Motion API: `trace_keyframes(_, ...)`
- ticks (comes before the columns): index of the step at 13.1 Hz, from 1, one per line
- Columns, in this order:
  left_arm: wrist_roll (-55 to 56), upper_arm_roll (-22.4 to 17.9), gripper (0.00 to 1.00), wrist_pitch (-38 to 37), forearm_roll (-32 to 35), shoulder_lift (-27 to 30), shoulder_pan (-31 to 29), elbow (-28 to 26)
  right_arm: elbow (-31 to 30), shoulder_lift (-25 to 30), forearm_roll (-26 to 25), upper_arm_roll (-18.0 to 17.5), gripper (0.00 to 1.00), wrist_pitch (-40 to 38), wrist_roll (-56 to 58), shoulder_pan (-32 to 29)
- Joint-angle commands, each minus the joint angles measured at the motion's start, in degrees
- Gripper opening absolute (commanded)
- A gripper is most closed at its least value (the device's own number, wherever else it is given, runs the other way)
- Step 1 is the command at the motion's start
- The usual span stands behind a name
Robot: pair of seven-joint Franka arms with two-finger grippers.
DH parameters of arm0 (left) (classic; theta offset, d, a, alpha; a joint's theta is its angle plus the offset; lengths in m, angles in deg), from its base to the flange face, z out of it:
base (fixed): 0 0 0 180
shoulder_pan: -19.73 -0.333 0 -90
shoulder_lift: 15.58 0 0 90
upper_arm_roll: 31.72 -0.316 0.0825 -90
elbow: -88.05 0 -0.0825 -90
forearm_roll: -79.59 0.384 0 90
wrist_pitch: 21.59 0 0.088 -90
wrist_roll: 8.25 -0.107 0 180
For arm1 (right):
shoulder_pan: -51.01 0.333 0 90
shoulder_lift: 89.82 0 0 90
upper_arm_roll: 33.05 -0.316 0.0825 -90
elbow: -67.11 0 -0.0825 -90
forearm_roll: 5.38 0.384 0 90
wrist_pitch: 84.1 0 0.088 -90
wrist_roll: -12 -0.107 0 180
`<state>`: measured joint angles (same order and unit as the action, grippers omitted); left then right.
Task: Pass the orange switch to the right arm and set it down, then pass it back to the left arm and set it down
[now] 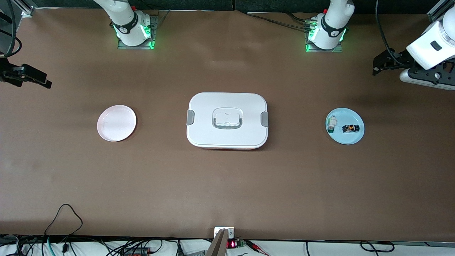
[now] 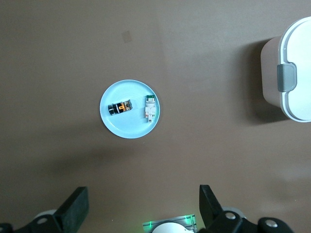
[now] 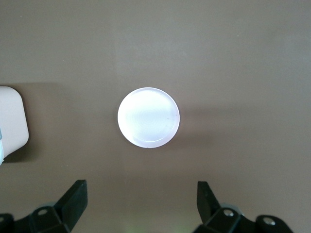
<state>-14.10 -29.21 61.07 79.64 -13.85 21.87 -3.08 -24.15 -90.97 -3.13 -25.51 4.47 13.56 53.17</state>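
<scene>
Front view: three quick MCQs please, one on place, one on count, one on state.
1. Where is the orange switch?
A. on the blue plate
B. on the pink plate
C. on the box

2. How many parts lie on the blue plate?
A. one
B. two
C. three

3. The left pincer is:
A. shut on the switch
B. shut, empty
C. open, empty

Answers:
1. A, it lies there beside the white part.
2. B, the switch and the white part.
3. C, its fingers stand wide apart above the plate, holding nothing.
</scene>
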Motion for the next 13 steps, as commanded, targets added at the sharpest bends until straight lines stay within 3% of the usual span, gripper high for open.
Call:
trace_keyframes(1, 0.7, 0.0, 1.0, -1.4, 0.0, 0.1, 0.0, 0.9, 1.5, 0.0, -0.2, -0.2, 1.0, -1.8, 0.6, 0.0)
trace_keyframes(7, 0.7, 0.0, 1.0, -1.4, 0.0, 0.0, -0.1, 0.9, 2.6, -0.4, -3.5, -0.7, 1.0, -2.7, 0.6, 0.5)
trace_keyframes(13, 2.1, -0.5, 1.0, -1.5, 0.0, -0.1, -0.6, 0.7, 2.5, -0.7, -3.7, -0.7, 1.0, -2.7, 0.6, 0.9)
